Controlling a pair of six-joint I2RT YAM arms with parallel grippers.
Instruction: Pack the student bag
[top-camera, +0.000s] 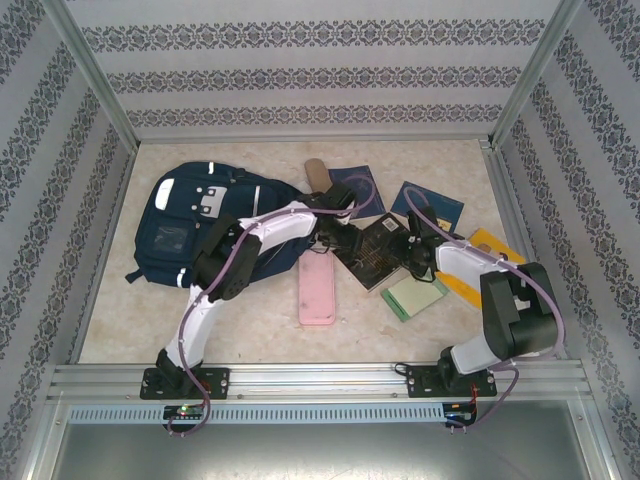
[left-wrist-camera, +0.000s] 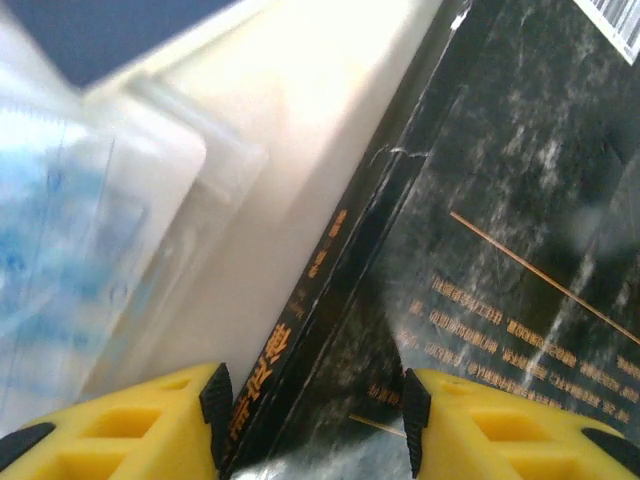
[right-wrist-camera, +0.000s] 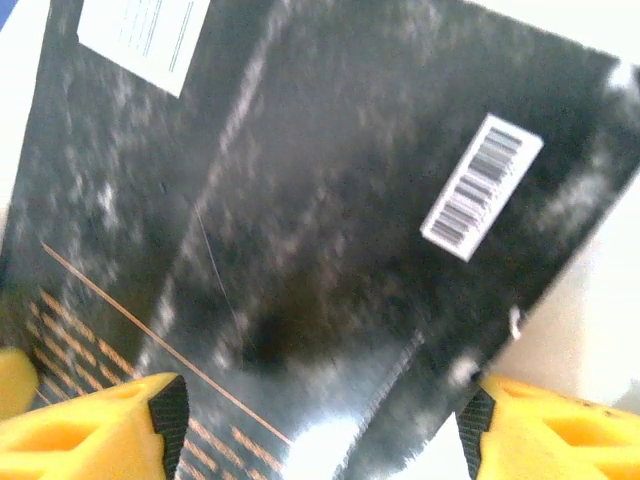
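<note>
- The table (top-camera: 140, 320) was boxed in by patterned walls (top-camera: 300, 70) on three sides and a metal rail (top-camera: 320, 375) along the near edge. Bare room lay at the front left and in a strip along the rail between the two bases.
- The bag (top-camera: 190, 215) lay flat at the left rear, close to the left wall, with a thin bare strip behind it.
- The left arm (top-camera: 205, 300) rose from its base, bent at the elbow over the bag's near right corner, and reached right across the bag's edge to the table's middle.
- The right arm (top-camera: 510, 310) folded back on itself at the right, its forearm reaching left and away toward the middle.
- A black book (top-camera: 378, 255) lay flat and skewed between the two wrists.
- The left gripper (left-wrist-camera: 312, 405) stood with its jaws apart astride the book's spine, nothing clamped.
- The right gripper (right-wrist-camera: 322, 415) hung over the book's barcode corner, jaws spread wide and holding nothing.
- A pink case (top-camera: 317, 290) lay just left of the book, near the bag's right edge.
- A green pad (top-camera: 415, 297) and a yellow book (top-camera: 495, 245) crowded the right side, partly under the right arm.
- Two blue books (top-camera: 360, 183) (top-camera: 432, 205) lay behind the black one, toward the rear wall.
</note>
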